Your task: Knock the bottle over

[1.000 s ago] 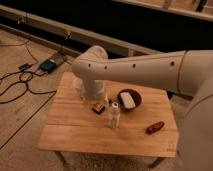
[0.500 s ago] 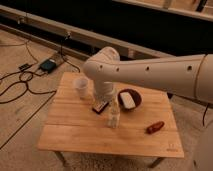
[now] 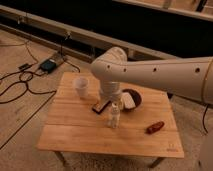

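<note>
The small clear bottle with a white cap stands upright near the middle of the wooden table. My white arm comes in from the right and bends down over the table. Its gripper hangs well above the table, just to the left of and behind the bottle's top, very close to it. Whether it touches the bottle does not show. A white paper cup stands upright to the left of the gripper, near the table's far left corner.
A dark brown round object with a white patch lies right behind the bottle. A small reddish-brown item lies on the right of the table. Cables and a dark box lie on the floor to the left.
The arm's bend has swung to the right, uncovering the paper cup. The gripper end has stayed near the bottle. The bottle still stands upright in the same place.
</note>
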Available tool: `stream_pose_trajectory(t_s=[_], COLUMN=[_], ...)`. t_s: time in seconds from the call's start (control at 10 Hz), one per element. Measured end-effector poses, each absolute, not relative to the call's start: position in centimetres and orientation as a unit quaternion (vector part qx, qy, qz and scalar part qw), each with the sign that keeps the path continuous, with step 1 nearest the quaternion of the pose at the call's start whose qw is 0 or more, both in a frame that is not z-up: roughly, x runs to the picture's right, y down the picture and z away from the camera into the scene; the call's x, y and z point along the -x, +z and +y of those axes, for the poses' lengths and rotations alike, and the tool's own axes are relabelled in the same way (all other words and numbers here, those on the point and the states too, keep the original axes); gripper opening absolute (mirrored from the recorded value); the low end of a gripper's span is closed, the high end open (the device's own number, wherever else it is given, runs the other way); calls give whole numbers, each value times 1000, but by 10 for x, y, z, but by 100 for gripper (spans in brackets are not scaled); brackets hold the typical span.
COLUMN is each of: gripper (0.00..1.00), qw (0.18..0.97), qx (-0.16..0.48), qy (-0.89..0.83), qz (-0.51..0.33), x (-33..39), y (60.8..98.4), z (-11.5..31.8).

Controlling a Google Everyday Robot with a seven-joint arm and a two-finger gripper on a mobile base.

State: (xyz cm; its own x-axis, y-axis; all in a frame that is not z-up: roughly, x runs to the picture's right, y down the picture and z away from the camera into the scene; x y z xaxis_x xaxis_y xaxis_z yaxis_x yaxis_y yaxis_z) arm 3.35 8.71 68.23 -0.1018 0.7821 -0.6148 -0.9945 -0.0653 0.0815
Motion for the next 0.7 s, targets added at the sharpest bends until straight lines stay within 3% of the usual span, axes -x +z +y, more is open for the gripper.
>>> stream_pose_trajectory(t_s=[0.7], gripper=[65], qw=[627], qx=[251], qy=[696], qz=[244], x=[-32], y=[719], z=[101])
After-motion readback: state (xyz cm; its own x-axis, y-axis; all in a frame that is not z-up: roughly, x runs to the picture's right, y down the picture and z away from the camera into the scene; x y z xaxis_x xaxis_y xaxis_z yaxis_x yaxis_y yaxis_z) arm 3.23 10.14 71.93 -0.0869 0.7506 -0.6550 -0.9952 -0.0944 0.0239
